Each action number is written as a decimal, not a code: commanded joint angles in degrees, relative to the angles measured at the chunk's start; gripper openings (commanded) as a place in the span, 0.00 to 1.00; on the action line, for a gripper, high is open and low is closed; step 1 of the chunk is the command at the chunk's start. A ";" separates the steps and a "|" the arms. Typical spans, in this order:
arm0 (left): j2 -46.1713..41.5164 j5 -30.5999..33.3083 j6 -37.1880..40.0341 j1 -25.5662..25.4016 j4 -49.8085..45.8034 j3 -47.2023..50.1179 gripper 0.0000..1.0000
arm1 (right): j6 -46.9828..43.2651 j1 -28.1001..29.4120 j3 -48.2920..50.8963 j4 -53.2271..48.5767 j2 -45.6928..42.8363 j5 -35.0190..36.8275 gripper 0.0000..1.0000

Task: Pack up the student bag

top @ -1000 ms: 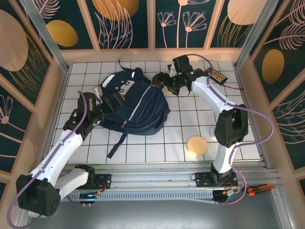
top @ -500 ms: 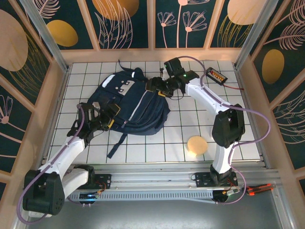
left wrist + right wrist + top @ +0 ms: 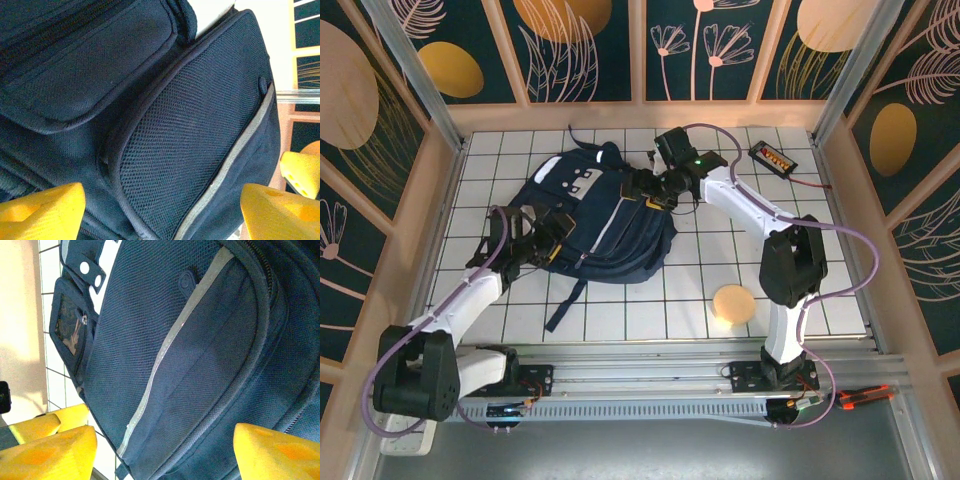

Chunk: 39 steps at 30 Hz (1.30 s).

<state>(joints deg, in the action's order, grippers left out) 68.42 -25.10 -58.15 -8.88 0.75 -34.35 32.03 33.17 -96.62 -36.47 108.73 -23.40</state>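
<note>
Navy fabric of the student bag [image 3: 605, 225] lies flat on the white gridded table [image 3: 837, 241], left of centre, in the same place as a second ago.

Change noted: the right gripper [image 3: 642, 186], which was already over the bag's upper right edge, has shifted only slightly. The left gripper [image 3: 546, 240] has come down over the bag's left side and a little toward the front, and its arm lies lower along the table.

Left gripper [image 3: 160, 215]: yellow fingers [image 3: 42, 210] spread wide, mesh side pocket and grey piping between them. No fold is pinched; contact with the fabric cannot be confirmed.

Right gripper [image 3: 165, 452]: fingers [image 3: 277, 450] likewise wide apart, straddling a panel with a pale stripe. Nothing is clamped.

A tan disc [image 3: 732, 303] lies right of the bag, well apart.
</note>
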 commanded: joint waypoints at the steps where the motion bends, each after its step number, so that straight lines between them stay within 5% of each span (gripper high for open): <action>1: 1.88 0.05 3.60 0.58 -1.08 -2.61 0.80 | 0.53 0.41 0.03 -0.75 0.76 0.99 0.72; 23: 11.00 1.55 11.03 0.48 -5.24 -9.78 0.77 | 1.36 0.97 -1.58 -0.64 2.41 0.83 0.72; 39: 14.29 0.05 10.12 0.51 -2.92 -11.63 0.53 | 1.48 1.05 -1.60 -0.20 3.07 0.39 0.72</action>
<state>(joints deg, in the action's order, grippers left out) 82.17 -24.05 -48.23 -8.88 -5.10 -43.88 33.21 33.65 -96.71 -36.45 110.85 -23.42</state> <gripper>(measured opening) 0.539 0.718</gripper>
